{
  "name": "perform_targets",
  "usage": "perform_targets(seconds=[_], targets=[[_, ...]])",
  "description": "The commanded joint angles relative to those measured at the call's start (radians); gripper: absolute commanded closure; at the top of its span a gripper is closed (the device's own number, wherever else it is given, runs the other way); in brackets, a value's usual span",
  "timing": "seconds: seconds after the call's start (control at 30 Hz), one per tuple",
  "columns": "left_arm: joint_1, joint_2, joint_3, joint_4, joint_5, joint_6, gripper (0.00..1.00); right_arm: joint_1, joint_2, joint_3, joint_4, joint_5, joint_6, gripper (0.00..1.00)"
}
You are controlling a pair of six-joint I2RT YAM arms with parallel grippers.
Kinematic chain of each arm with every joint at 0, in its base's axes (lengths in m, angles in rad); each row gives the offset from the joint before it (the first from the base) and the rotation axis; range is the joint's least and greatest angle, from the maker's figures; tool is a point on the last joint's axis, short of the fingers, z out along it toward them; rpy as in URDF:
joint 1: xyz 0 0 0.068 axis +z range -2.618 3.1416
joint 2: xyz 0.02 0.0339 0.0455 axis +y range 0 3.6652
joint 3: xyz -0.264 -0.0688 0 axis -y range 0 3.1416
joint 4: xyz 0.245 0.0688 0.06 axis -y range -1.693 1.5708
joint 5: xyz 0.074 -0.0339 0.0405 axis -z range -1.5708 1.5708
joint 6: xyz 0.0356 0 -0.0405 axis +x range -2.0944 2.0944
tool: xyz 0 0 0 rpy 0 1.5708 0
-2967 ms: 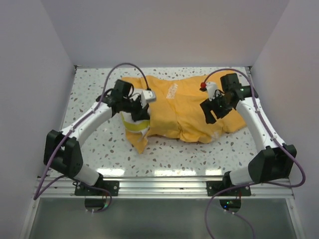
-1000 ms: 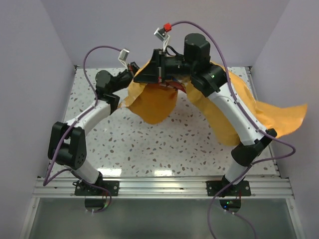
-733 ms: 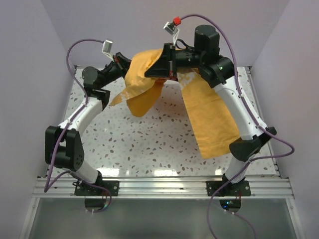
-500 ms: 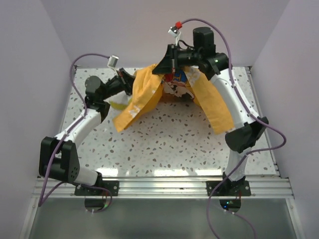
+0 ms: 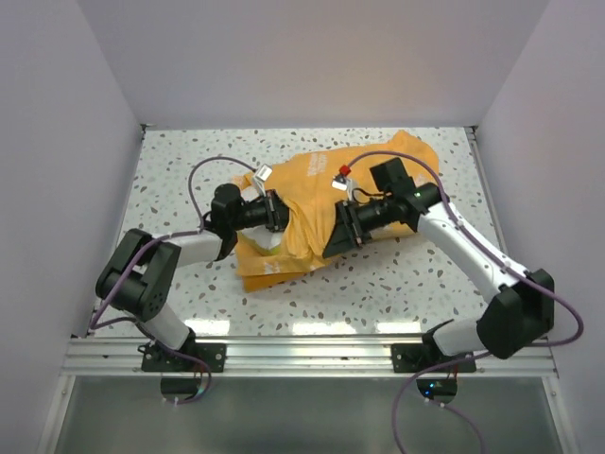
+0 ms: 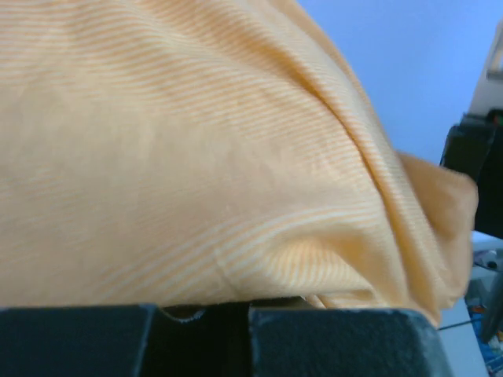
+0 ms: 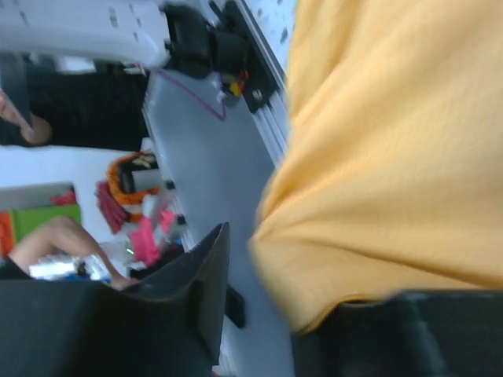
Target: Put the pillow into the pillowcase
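The orange-yellow pillowcase (image 5: pixel 326 184) lies bunched in the middle of the table, printed side up. Only a white and pale yellow-green bit of the pillow (image 5: pixel 268 249) shows at the pillowcase's near left end; the rest is hidden under the cloth. My left gripper (image 5: pixel 281 214) is held well above the table and points right, shut on a fold of the pillowcase (image 6: pixel 196 157); its fingers (image 6: pixel 338 342) sit at the bottom of the left wrist view. My right gripper (image 5: pixel 328 241) points left at the pillowcase's near edge. Its jaws stand apart in the right wrist view (image 7: pixel 259 314), the cloth hem (image 7: pixel 393 157) draped against one finger.
The speckled white table (image 5: pixel 189 161) is walled at the back and on both sides. An aluminium rail (image 5: pixel 302 355) runs along the near edge by the arm bases. Purple cables loop over both arms.
Both arms held the pillowcase high in the air; they have come down and the pillowcase now lies on the table over the pillow. The right jaws now stand apart.
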Motion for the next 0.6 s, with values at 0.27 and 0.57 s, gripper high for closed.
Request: perform_targets(seconds=[0.27,0.57], targets=[[-0.032,0.027,0.091,-0.312,-0.115,0.471,1.00,-0.216,0.167,0.411,-0.809,0.210,-0.834,0.27],[0.089,-0.146,0.160,-1.107,0.076,1.200,0.40,-0.146,0.410,0.792,-0.235,0.661,-0.451,0.22]])
